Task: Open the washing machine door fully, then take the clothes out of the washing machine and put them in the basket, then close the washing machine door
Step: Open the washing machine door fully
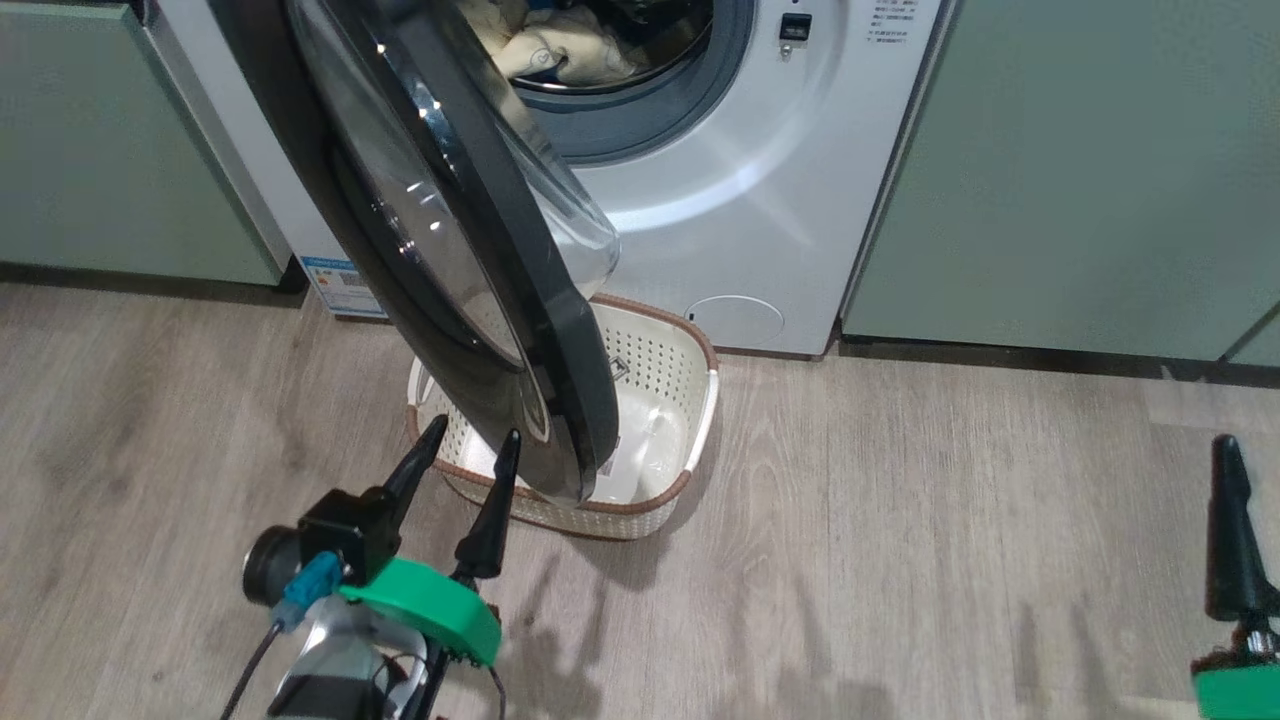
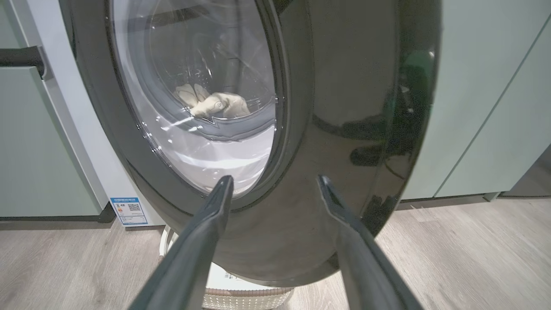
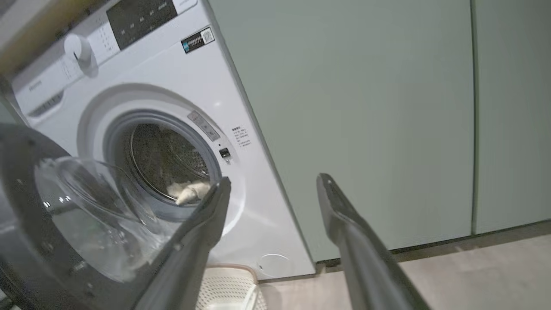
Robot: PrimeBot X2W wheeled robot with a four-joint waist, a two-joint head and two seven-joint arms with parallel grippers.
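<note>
Since the door (image 1: 470,300), centre frame, stands only half open over the basket (image 1: 700,400), the open left gripper (image 1: 475,428) below it must likely swing it wider; the right gripper (image 3: 273,181) idles open.

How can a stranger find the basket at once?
Start at the white washing machine between the sage-green cabinets. On the floor before it, below the open door, stands the basket. It alone is cream perforated plastic with a brown rim.
</note>
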